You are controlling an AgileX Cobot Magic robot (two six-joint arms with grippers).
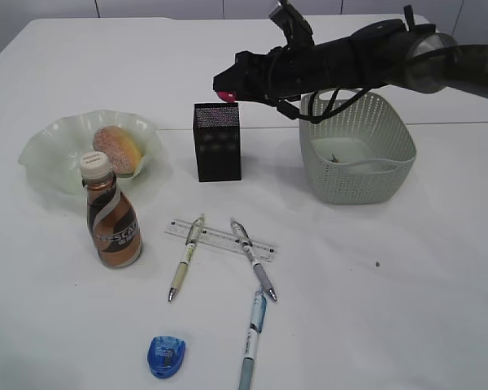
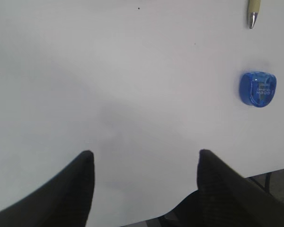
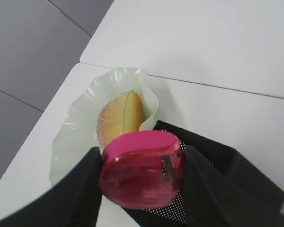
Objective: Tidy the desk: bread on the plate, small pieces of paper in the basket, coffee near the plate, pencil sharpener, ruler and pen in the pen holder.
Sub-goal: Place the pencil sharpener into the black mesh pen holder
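Observation:
My right gripper (image 1: pixel 225 95) is shut on a pink pencil sharpener (image 3: pixel 141 169) and holds it just above the open top of the black mesh pen holder (image 1: pixel 218 142). The bread (image 1: pixel 118 149) lies on the pale green plate (image 1: pixel 41 158), and the coffee (image 1: pixel 112 213) stands upright just in front of it. The clear ruler (image 1: pixel 220 237) lies flat with two pens (image 1: pixel 185 256) across it. A blue pencil sharpener (image 2: pixel 258 89) lies to the right of my open, empty left gripper (image 2: pixel 145 158). A small dark scrap of paper (image 1: pixel 333 157) shows inside the basket (image 1: pixel 358 150).
A third pen (image 1: pixel 252 337) lies near the table's front edge, right of the blue sharpener (image 1: pixel 166 356). The basket stands right of the pen holder, under my right arm. A pen tip (image 2: pixel 253 12) shows at the top of the left wrist view.

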